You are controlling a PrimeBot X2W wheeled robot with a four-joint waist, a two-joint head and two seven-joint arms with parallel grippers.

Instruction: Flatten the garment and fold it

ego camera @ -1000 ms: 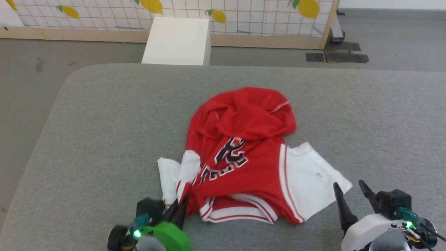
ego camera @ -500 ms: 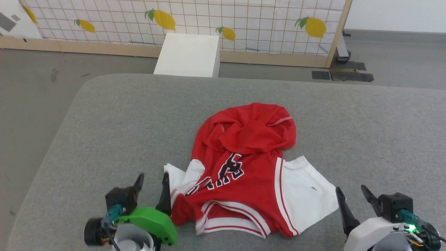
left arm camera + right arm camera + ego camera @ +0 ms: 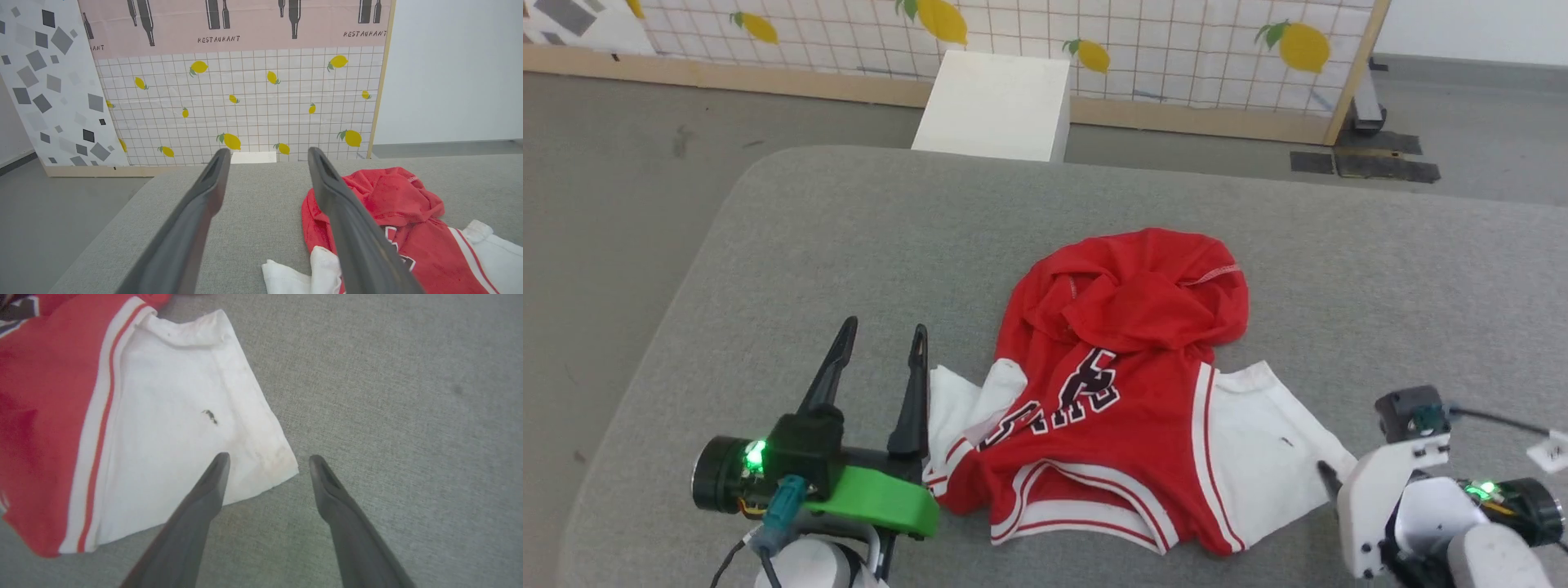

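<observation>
Two pincers flank the garment (image 3: 1127, 408), which lies crumpled near the middle of the grey fabric-covered table (image 3: 849, 229), towards its 6 o'clock edge in the head view. Its long axis runs roughly from 6 to 12 o'clock. The red body is heaped in folds at the 12 o'clock end, and the striped trim and both white sleeves are at the 6 o'clock end. Dark lettering with white outlines slants across the red middle. One white sleeve lies spread flat towards 4 o'clock, and the other is bunched up at 9 o'clock.

Our left pincer (image 3: 885, 325) sits at the garment's 9 o'clock side, its fingers spread and pointing to 12 o'clock, gripping nothing. Its inner finger is just beside the bunched sleeve, and we cannot tell whether they touch. Our right pincer (image 3: 269, 458) is spread too and empty. In the right wrist view it straddles the flat sleeve's outer corner, one finger over white cloth and the other over bare table.

Beyond the table's 12 o'clock edge stands a white box (image 3: 996, 106) on the grey floor (image 3: 605, 163). Behind it is a lemon-printed grid panel (image 3: 1176, 41).
</observation>
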